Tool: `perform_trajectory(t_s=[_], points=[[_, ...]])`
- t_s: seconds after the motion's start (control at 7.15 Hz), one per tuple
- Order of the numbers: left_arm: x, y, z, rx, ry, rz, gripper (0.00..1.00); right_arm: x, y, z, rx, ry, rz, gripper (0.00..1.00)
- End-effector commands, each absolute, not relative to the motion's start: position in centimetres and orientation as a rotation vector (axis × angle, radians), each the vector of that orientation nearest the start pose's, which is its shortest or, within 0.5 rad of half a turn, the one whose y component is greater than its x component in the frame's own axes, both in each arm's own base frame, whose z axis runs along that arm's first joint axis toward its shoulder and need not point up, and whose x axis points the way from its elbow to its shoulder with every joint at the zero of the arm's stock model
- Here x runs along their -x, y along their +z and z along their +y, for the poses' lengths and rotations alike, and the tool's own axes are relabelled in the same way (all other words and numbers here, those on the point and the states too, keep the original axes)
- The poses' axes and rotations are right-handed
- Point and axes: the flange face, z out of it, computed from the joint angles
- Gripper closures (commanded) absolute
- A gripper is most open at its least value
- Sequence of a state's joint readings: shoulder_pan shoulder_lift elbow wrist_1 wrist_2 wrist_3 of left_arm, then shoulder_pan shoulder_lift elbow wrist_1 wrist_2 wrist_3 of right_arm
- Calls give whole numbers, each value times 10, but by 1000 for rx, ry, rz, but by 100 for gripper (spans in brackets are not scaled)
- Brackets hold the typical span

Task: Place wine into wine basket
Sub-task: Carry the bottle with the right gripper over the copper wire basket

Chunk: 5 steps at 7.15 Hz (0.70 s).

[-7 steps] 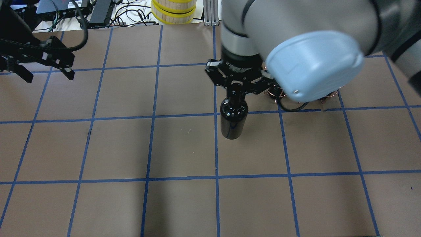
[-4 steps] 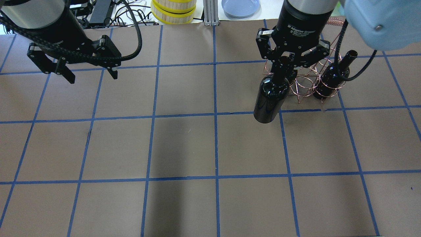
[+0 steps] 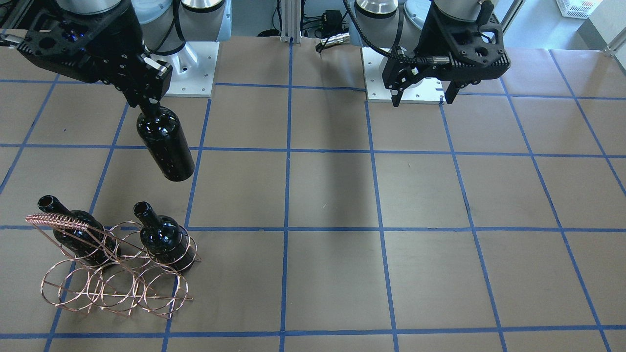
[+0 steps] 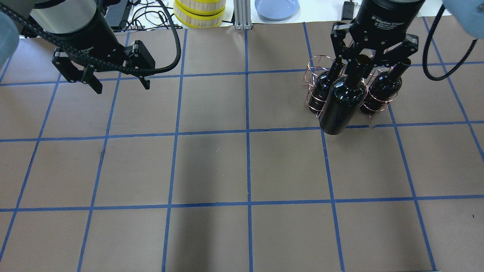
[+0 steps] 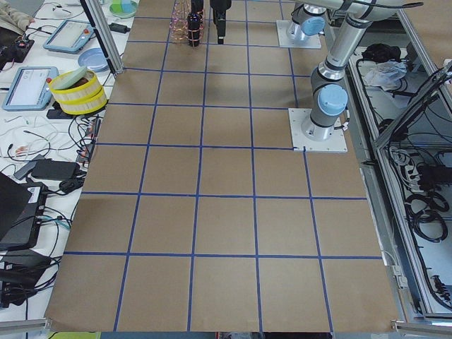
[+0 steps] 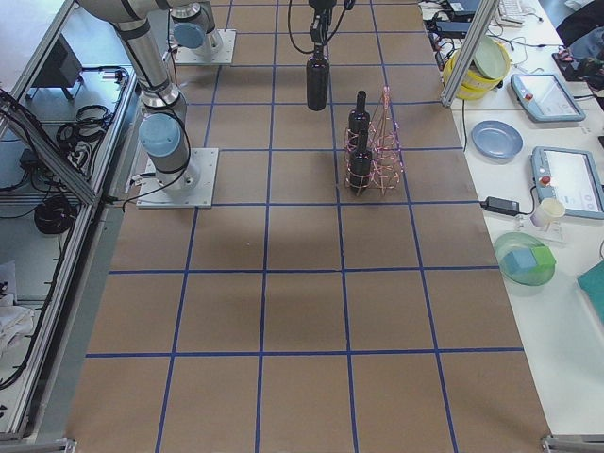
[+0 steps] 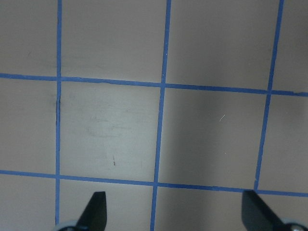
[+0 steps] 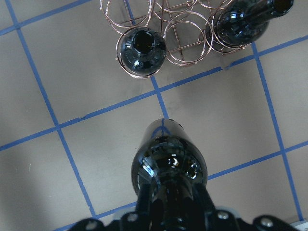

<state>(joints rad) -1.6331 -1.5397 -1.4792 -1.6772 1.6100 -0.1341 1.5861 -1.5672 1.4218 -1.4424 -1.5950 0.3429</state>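
Observation:
My right gripper is shut on the neck of a near-black wine bottle, which hangs upright in the air just in front of the copper wire basket. In the front-facing view the held bottle is clear of the basket and nearer the robot. Two more bottles stand in the basket's rings, necks up. The right wrist view shows the held bottle below the basket. My left gripper is open and empty above the table's far left.
A yellow-banded roll and a blue plate sit beyond the table's far edge. The arm bases stand on the robot's side. Blue tape lines grid the brown table.
My right gripper has carried the bottle rightward from mid-table to the basket. The left arm has moved rightward and further into view, still open.

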Motion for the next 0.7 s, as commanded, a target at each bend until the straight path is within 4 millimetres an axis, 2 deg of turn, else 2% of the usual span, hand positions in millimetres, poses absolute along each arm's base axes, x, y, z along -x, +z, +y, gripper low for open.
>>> perform_trajectory(t_s=[0.0,0.14,0.28,0.56], points=[[171,535,-471,70,-62,3100,0,-76,559,-509,-506,-55,3100,100],[172,535,-473,70,-71,3100,0,-61,557,-534,-502,-50,3091,100],[172,536,-472,70,-71,3100,0,-59,552,-559,-501,-50,3083,100],[164,540,-471,52,-75,3097,0,-55,533,-583,-479,-33,3086,100]])
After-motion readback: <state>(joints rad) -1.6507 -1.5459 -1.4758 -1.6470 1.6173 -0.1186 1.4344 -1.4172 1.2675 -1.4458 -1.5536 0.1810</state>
